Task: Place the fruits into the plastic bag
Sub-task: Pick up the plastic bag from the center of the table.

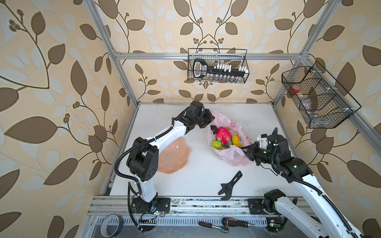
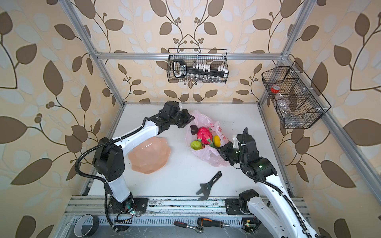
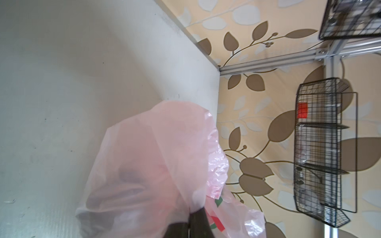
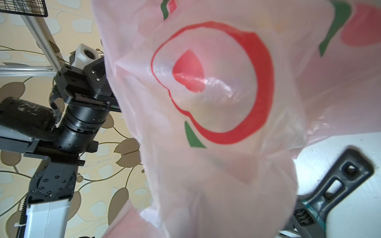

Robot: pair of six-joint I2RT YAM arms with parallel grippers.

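Lower edge, both top views: tape roll, ratchet and orange-handled screwdriver lie below the aluminium rail, off the white table.

Lower centre of the table: black adjustable wrench, flat, near the bag but not touching it.

Left of centre: peach plate, its left side hidden behind the left arm's elbow.

Right of centre: plastic bag, mouth open upward. Inside it are a green fruit, a dragon fruit and a lemon, packed together. A dark purple fruit sits at the upper-left rim.

Right gripper: clenched on the bag's lower-right rim. Pink film with a red printed mark fills most of its wrist view.

Left gripper: clenched on the upper-left rim. Film drapes over its fingers and blocks the fruits from its wrist view.

Far side: leaf-patterned wallpaper behind an aluminium frame. The back wire basket, upper centre, holds a black-and-white tool set. The side wire basket, upper right, has compartments; the upper one holds a red-topped item too small to identify.
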